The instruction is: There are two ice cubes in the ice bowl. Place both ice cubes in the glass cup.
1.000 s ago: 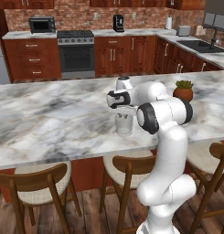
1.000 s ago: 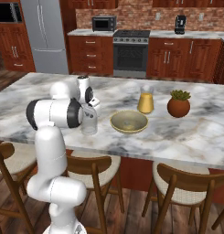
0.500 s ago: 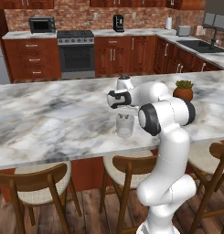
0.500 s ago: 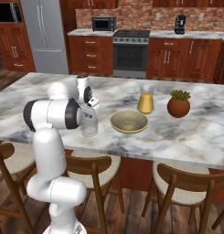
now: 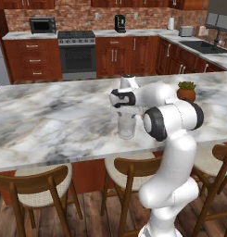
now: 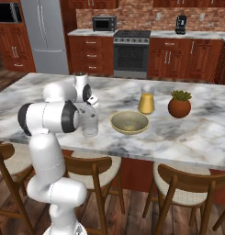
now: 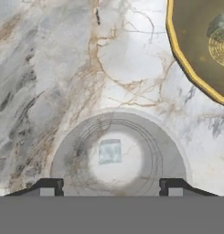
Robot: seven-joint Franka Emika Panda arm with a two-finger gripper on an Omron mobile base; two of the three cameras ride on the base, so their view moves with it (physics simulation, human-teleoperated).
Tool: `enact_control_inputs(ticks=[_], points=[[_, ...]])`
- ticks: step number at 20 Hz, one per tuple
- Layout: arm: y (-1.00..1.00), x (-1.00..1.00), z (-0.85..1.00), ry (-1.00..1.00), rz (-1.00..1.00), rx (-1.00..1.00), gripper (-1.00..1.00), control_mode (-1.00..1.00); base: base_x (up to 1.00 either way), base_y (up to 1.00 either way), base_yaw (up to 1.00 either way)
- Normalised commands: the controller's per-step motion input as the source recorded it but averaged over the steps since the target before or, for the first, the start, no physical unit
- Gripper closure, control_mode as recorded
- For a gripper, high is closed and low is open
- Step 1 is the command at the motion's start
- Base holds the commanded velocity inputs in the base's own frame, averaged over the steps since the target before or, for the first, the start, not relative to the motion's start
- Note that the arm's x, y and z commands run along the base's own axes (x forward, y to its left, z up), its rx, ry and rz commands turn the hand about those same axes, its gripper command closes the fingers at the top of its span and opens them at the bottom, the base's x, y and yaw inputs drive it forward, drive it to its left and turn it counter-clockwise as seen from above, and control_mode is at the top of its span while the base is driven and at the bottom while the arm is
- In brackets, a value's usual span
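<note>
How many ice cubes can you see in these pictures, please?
2. One ice cube lies at the bottom of the glass cup, straight below the open tool. The other is a pale lump in the ice bowl.

White arm (image 5: 173, 120) bent forward at elbow, wrist turned down, gripper (image 7: 111, 186) poised directly above glass cup (image 5: 126, 124), dark fingertips (image 7: 49, 185) spread wide, holding nothing.

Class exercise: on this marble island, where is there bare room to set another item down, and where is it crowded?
Free: the wide marble stretch left of the glass cup, and the counter's near edge in front of the plant pot. Crowded: the row of glass cup, ice bowl, juice jug and plant pot, with the open gripper above the cup.
</note>
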Motion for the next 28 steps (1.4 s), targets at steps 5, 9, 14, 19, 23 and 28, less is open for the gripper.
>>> enact_control_inputs(ticks=[5, 9, 14, 19, 23, 28], points=[[-0.29, -0.19, 0.75, -0.12, 0.01, 0.1, -1.0, -1.0, 0.0, 0.0, 0.0], [-0.75, -0.22, 0.24, -0.02, 0.01, 0.06, -1.0, -1.0, 0.0, 0.0, 0.0], [-0.92, -0.09, 0.0, 0.0, 0.0, 0.0, -1.0, -1.0, 0.0, 0.0, 0.0], [-0.84, 0.0, 0.0, 0.0, 0.0, 0.0, -1.0, -1.0, 0.0, 0.0, 0.0], [-0.76, 0.0, 0.0, 0.0, 0.0, 0.0, -1.0, -1.0, 0.0, 0.0, 0.0], [-0.36, 0.11, -0.15, 0.02, 0.0, 0.0, -1.0, -1.0, 0.0, 0.0, 0.0]])
